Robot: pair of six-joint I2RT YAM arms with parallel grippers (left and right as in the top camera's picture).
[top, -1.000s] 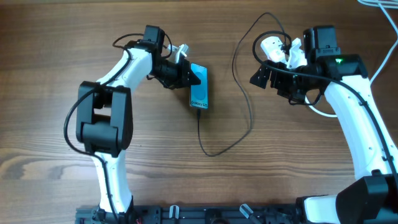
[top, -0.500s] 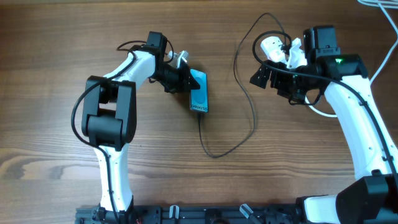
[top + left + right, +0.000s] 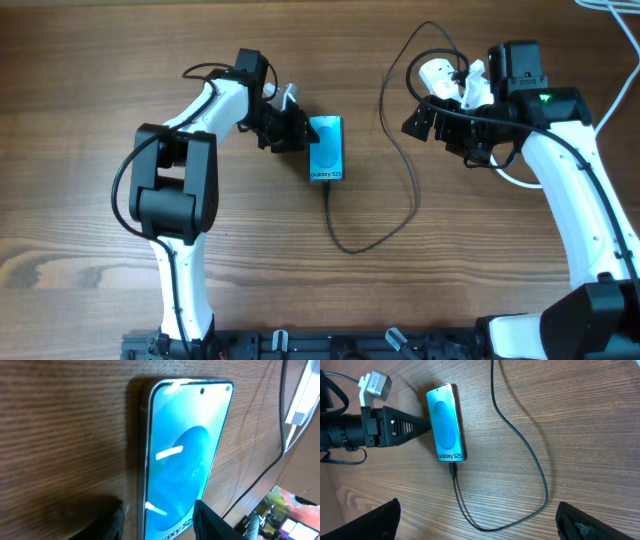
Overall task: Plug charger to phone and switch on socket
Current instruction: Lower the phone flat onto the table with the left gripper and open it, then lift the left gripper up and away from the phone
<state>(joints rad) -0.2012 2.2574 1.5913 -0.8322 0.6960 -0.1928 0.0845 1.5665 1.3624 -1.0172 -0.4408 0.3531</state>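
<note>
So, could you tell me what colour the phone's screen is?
Cyan-blue; the phone shows best from the right wrist.

Looks like a robotics lab bench: a wood-grain table [image 3: 90,60] with a white-and-black left arm [image 3: 170,190] and right arm [image 3: 580,200] rising from a black rail [image 3: 330,345] along the overhead view's bottom edge. The colourful clutter [image 3: 287,512] at the lower right of the left wrist view is probably lab stuff, but it's too blurry to tell.

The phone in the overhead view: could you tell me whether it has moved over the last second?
Yes. The phone has slid slightly right, toward the unmoved socket, and turned straighter.
</note>
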